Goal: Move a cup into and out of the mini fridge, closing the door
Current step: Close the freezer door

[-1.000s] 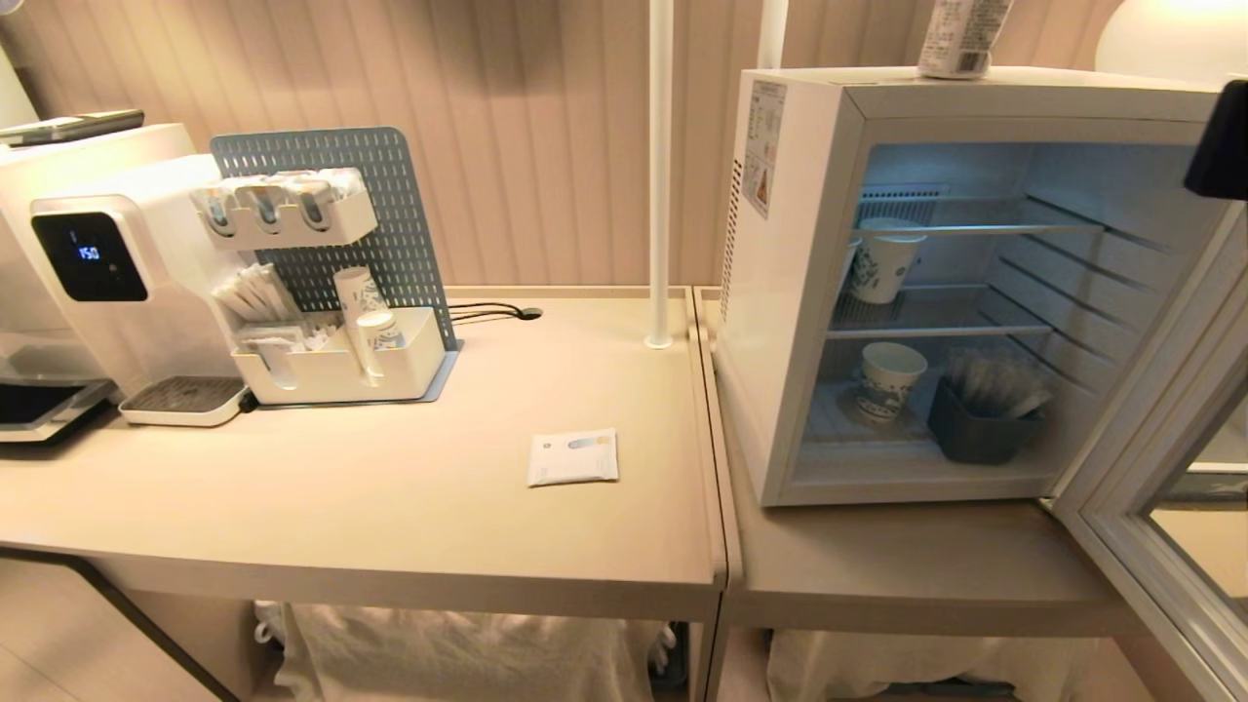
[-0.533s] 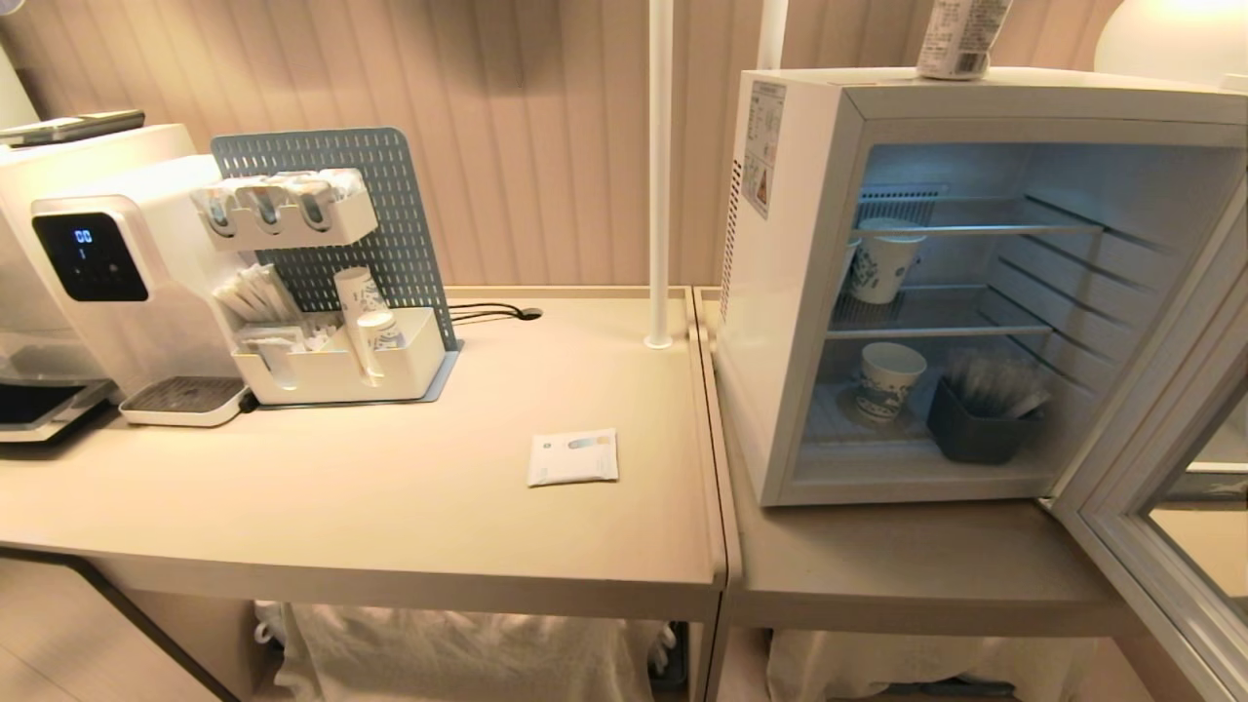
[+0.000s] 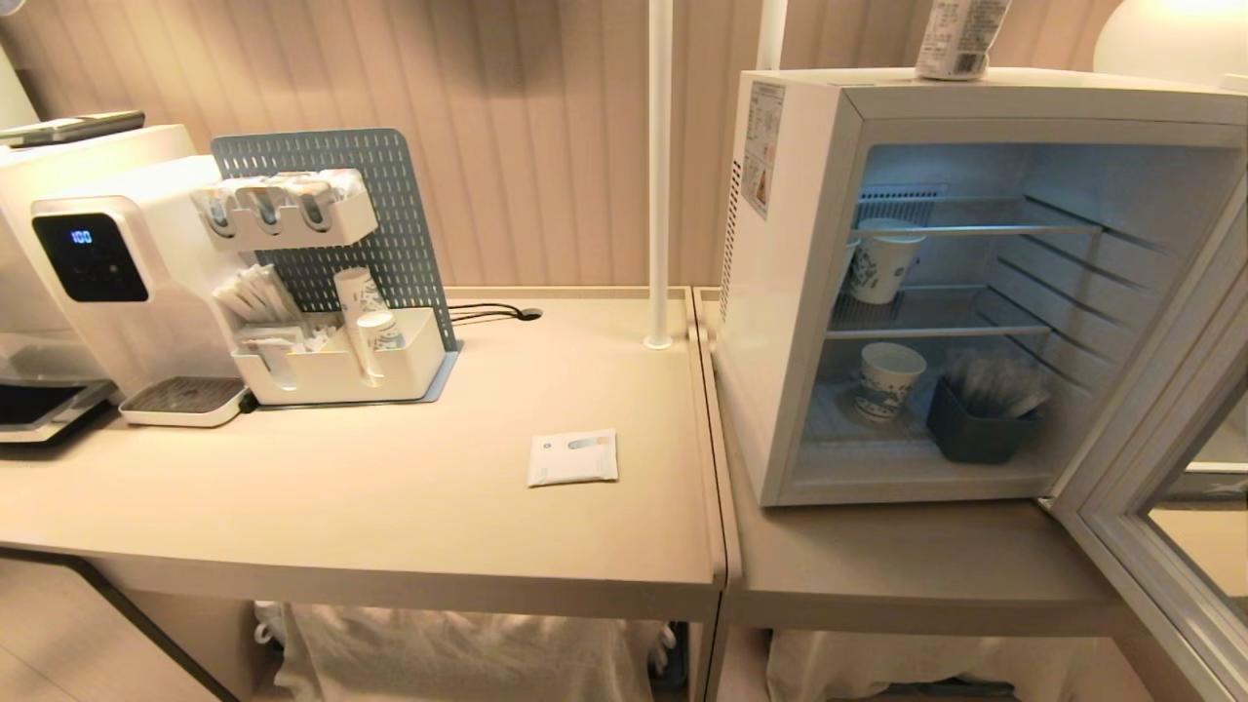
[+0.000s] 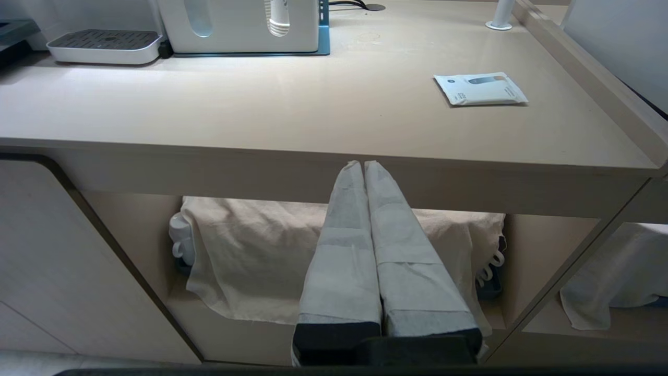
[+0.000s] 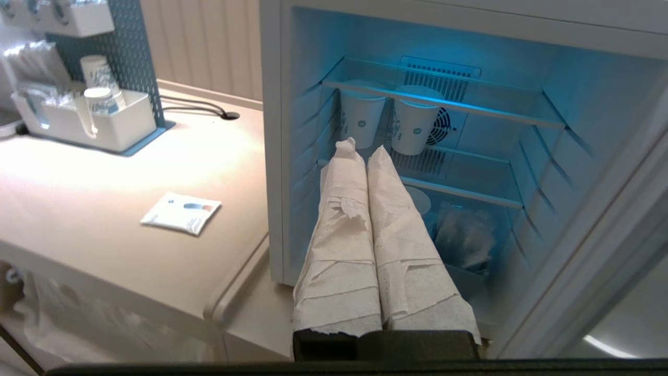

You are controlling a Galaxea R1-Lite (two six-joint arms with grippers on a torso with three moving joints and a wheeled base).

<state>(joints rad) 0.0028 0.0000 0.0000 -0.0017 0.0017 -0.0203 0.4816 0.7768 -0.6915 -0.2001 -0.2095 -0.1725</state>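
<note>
Both grippers empty, fridge open.
Left gripper, paper-wrapped fingers pressed together, hangs below the worktop's front edge. Right gripper, likewise closed, faces the lit mini fridge, its door swung wide. Three paper cups sit inside. A printed container stands atop the fridge, well apart from both.

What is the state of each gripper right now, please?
Left gripper: closed, empty, below the table edge.
Right gripper: closed, empty, before the open mini fridge.
</note>
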